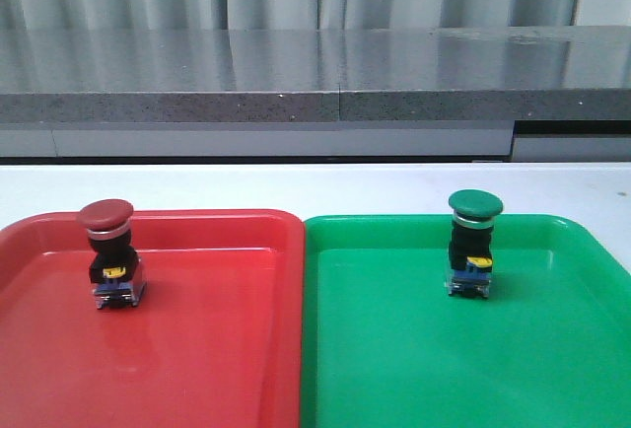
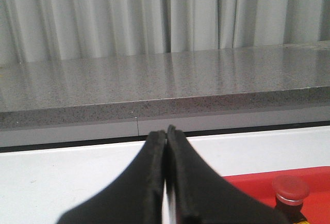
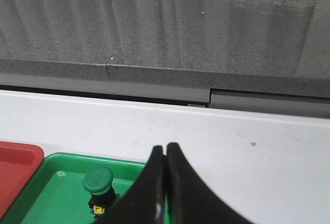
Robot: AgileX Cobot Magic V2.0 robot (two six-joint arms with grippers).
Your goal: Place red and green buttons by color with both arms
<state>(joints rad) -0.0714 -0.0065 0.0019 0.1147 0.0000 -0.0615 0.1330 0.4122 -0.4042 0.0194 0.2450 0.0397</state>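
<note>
red button: small mushroom-head push-button with dark-red cap [image 1: 105, 216], silver ring, black body, yellow mark, blue base; stands upright in the red plastic tray [image 1: 227, 369], toward its far left part.
green button: same build with green cap [image 1: 474, 203]; upright in the green plastic tray [image 1: 552, 369], far middle part.
sorting: each button sits on its matching colour, looks done.
handling: likely light, rigid plastic and metal, not fragile; top-heavy on a narrow base, so probably tips if nudged; glossy cap likely slippery.
grip spot: black body under the silver ring, flat sides, not the domed cap.
left gripper [image 2: 166, 136]: black fingers pressed together, nothing between them; red button low and to one side, apart.
right gripper [image 3: 165, 149]: fingers also pressed together, empty; green button near, not touching.
trays: side by side, rims touching, on white table [image 1: 296, 186].
background: grey stone counter [image 1: 296, 73], pale curtain.
</note>
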